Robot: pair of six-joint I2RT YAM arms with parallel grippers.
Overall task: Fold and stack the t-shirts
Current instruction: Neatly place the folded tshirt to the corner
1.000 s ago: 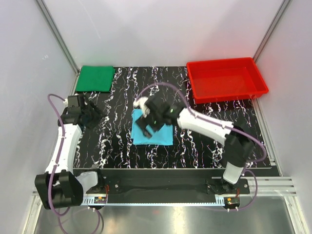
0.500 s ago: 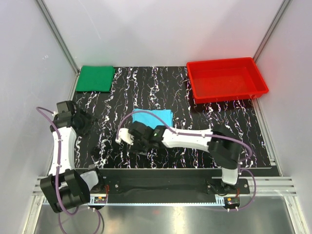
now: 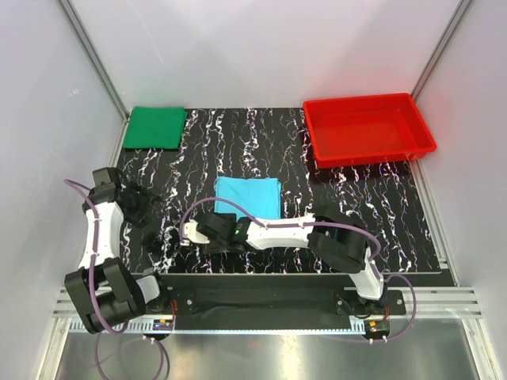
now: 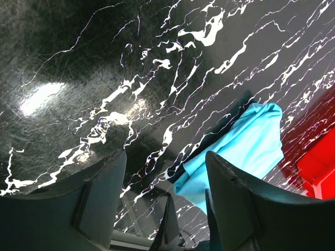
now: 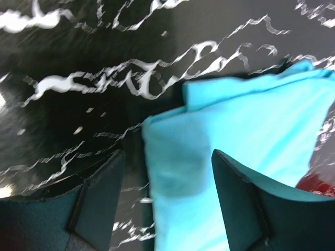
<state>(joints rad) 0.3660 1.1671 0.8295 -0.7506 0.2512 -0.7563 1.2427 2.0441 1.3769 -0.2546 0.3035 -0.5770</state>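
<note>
glossy and smooth on the desk (image 3: pixel 198 150), black with white marble-like veins, catching lamp glare. soft matt cloth for the cyan t-shirt (image 3: pixel 248 196), lightly creased at its layered edges; same matt cloth for the green t-shirt (image 3: pixel 155 127). shiny smooth plastic on the red tray (image 3: pixel 364 131). dull dark plastic on left claw (image 4: pixel 165 162) and right claw (image 5: pixel 167 157). bare silvery metal along the near rail (image 3: pixel 261 324).

1. Far right corner: a red plastic tray (image 3: pixel 364 131), rectangular, long side running left to right, sitting flat.
2. Under it, the tabletop (image 3: pixel 333 190): glossy black with white marble veining, and a bright glare patch in the left wrist view.
3. Plain white wall panels (image 3: pixel 261 55) close in the back and both sides.
4. An aluminium strut (image 3: pixel 95 59) slants up from the far left corner, and another rises on the right.
5. A brushed metal sheet (image 3: pixel 261 356) lies along the near edge.
</note>
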